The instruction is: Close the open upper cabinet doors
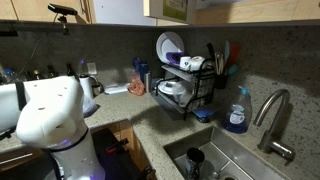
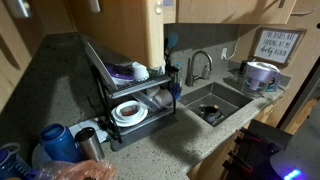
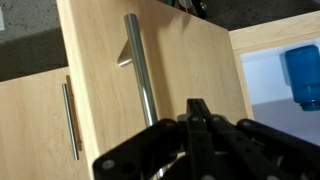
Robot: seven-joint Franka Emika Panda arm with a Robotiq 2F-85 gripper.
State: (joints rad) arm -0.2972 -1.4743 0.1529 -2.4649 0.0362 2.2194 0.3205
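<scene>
In the wrist view a honey-brown upper cabinet door [image 3: 180,60] fills the middle, with a long metal bar handle [image 3: 140,70] running down it. It stands ajar: to its right the pale cabinet interior [image 3: 270,90] shows, with a blue item [image 3: 305,75] inside. A second door [image 3: 30,130] with a thin handle [image 3: 68,120] lies flush at the left. My gripper [image 3: 200,108] is shut with nothing held, its tips close to the open door's face, right of the handle. In an exterior view the open door [image 2: 125,30] hangs out above the dish rack [image 2: 130,95].
Below the cabinets, the counter holds a black dish rack [image 1: 185,85] with plates and cups, a sink with faucet [image 1: 270,115], a blue soap bottle [image 1: 237,112] and cups at the left corner [image 2: 55,140]. My white arm base [image 1: 50,120] stands at the counter's front.
</scene>
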